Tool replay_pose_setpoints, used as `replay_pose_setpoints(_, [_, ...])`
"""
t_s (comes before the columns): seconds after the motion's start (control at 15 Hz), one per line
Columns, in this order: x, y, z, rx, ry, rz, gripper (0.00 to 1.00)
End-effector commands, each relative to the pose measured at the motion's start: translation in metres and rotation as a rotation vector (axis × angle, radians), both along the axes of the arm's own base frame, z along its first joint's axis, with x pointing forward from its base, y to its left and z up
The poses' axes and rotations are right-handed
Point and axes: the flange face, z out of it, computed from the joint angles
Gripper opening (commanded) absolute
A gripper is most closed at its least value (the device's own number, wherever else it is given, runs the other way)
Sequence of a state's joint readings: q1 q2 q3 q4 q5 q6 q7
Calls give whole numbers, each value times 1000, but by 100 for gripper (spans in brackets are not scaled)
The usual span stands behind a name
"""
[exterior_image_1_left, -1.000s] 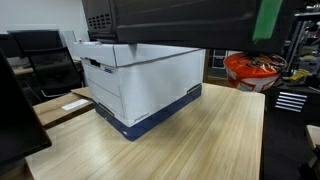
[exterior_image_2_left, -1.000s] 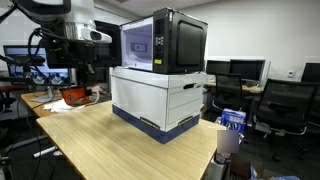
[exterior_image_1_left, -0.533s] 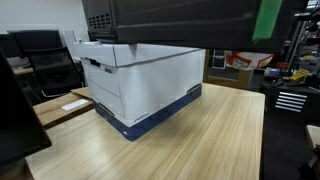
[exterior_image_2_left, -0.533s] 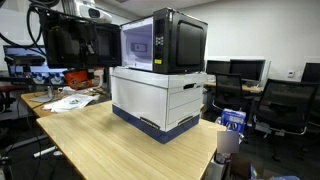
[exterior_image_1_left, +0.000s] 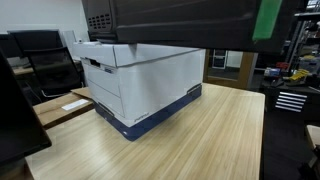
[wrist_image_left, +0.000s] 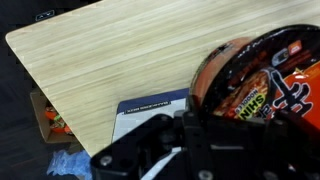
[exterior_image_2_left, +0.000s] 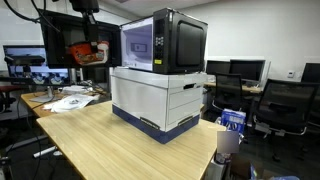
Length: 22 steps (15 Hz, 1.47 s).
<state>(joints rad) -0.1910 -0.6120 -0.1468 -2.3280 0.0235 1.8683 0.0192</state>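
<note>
Above the wooden desk (exterior_image_2_left: 110,140) in an office, my jaws are clamped tight on a red instant noodle bowl (exterior_image_2_left: 88,52), high beside the microwave (exterior_image_2_left: 165,42) atop a file box (exterior_image_2_left: 160,95).

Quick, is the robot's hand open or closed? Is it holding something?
Gripper: closed, holding the red noodle bowl up above the table.

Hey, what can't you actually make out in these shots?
How the gripper grips the noodle bowl: too small in an exterior view; blurred and covered by the bowl in the wrist view.
Noodle bowl: cut off by the wrist view's right edge.
Microwave: top cut off by an exterior view's upper edge.
</note>
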Motion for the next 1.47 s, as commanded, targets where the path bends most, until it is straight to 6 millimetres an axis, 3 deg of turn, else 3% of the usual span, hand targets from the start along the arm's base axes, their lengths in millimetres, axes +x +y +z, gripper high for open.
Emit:
replay_pose_setpoints(0.0, [8, 0, 27, 51, -9, -86, 1])
replay_pose_setpoints(0.4, [26, -8, 53, 102, -48, -245, 1])
replay_pose_setpoints(0.73, [42, -21, 64, 176, -70, -344, 1])
replay_pose_setpoints(1.4, [83, -19, 54, 266, -54, -443, 2])
